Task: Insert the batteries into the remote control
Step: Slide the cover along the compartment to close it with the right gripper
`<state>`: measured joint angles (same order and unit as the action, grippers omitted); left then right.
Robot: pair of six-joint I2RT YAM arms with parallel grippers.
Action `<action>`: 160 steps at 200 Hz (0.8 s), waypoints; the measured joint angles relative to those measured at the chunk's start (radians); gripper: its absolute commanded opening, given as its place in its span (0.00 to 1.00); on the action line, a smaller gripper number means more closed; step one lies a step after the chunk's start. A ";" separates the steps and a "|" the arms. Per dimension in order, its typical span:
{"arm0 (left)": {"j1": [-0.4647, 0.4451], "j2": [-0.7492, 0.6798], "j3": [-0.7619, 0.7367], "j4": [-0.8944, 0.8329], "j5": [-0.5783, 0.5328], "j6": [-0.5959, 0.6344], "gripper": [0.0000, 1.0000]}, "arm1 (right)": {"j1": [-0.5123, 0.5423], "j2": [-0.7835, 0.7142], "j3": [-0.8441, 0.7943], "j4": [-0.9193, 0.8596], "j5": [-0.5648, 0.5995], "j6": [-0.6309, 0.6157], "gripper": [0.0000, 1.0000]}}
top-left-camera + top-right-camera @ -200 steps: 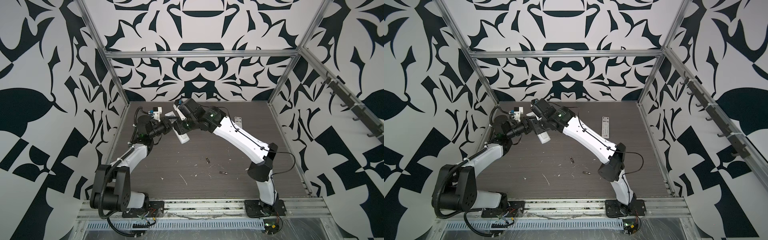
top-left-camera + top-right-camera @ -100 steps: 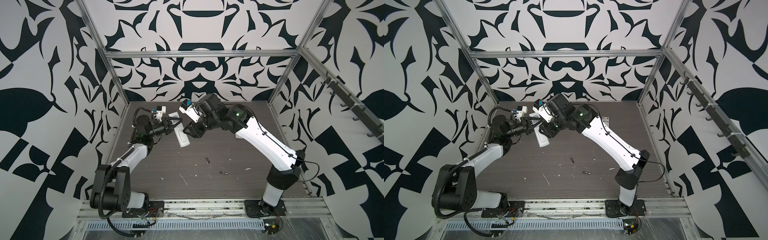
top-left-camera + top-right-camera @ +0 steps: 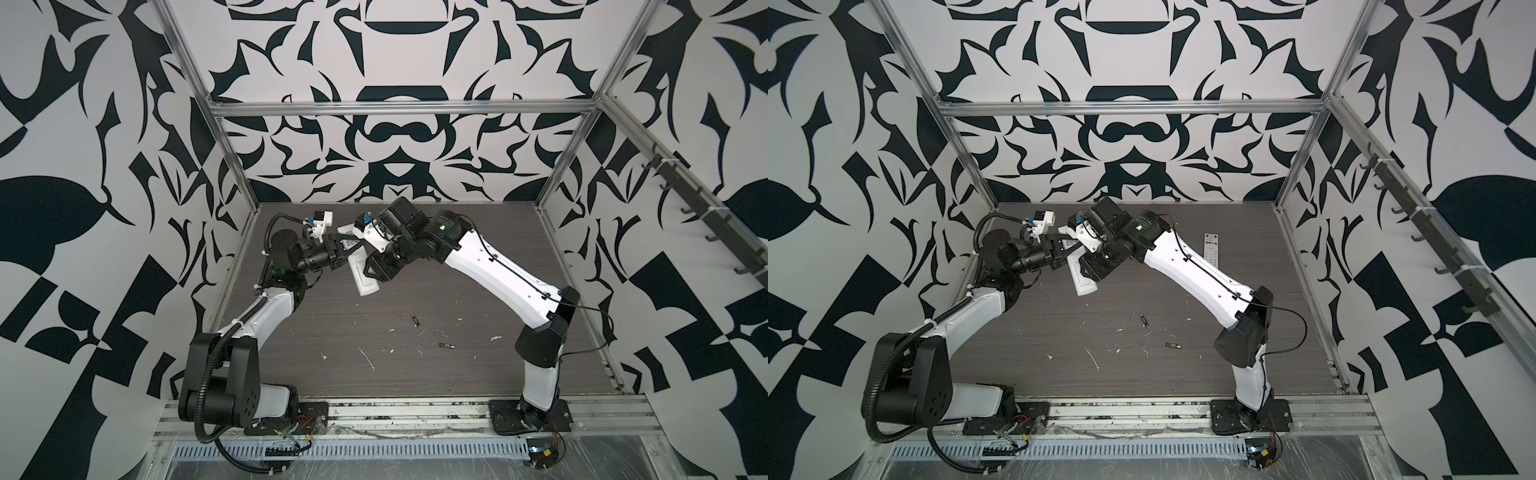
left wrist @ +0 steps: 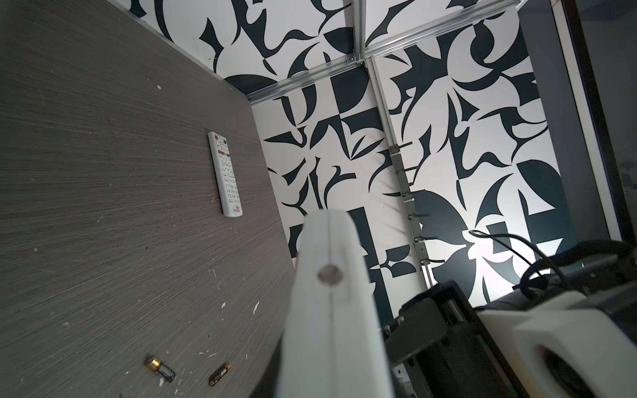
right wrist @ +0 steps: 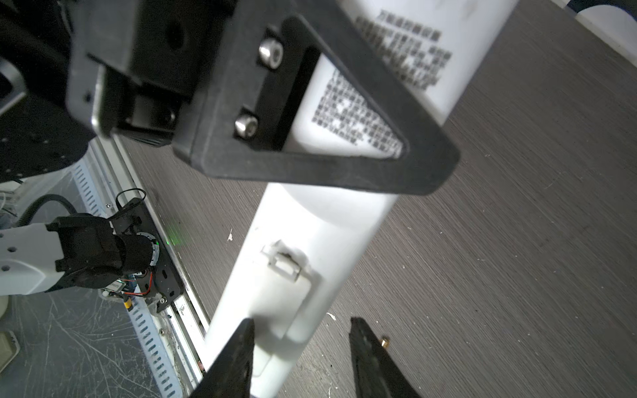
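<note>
Where the left arm [image 3: 270, 305] reaches: up from the front-left base, folded at the elbow, its black wrist level and pointing right over the far left of the table [image 3: 299, 374].
Left gripper [image 3: 348, 248]: black, open-framed triangular fingers, clamped across the upper half of the white remote control [image 3: 362, 279].
Held remote: one long, slim bar of smooth plastic, tilted and clear of the table, lower end toward the front. Its back carries a printed label [image 5: 362, 113].
Battery cover [image 5: 275, 303]: one flat, rounded panel with a small latch, closed on the remote's lower back.
Right gripper [image 5: 301, 327]: two thin, tapered black fingers, partly apart and gripping nothing. One fingertip lies over the battery cover, the other past the remote's edge. Whether either touches cannot be told.
Table surface: dark grey with a fine wood grain, strewn with white scraps [image 3: 368, 358].
Batteries [image 3: 414, 320] [image 3: 445, 345]: two in view, small dark cylinders with gold bands, lying apart mid-table, away from the held remote and nearer the front.
Second remote [image 3: 1211, 251]: one, white with coloured buttons, flat and face up toward the far right.
Right arm [image 3: 490, 274]: up from the front-right base, its long white link sloping back and left, wrist bent down at the held remote.
</note>
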<state>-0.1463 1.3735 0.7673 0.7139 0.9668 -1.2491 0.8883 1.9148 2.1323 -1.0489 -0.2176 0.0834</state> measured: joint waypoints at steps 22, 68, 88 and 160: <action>0.000 0.000 0.000 0.000 0.000 0.000 0.00 | -0.004 0.002 0.000 0.000 -0.004 0.011 0.43; 0.000 0.000 0.000 0.000 0.000 0.008 0.00 | -0.005 0.004 0.000 -0.001 -0.008 0.014 0.43; 0.000 0.000 0.001 0.000 0.001 0.008 0.00 | -0.005 0.005 0.010 -0.010 -0.006 0.016 0.46; 0.000 0.000 0.014 -0.001 0.011 0.008 0.00 | -0.032 0.059 0.126 -0.048 0.000 0.055 0.45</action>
<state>-0.1459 1.3735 0.7811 0.7132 0.9775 -1.2411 0.8562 1.9739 2.2578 -1.0969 -0.2176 0.1387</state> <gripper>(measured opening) 0.214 0.454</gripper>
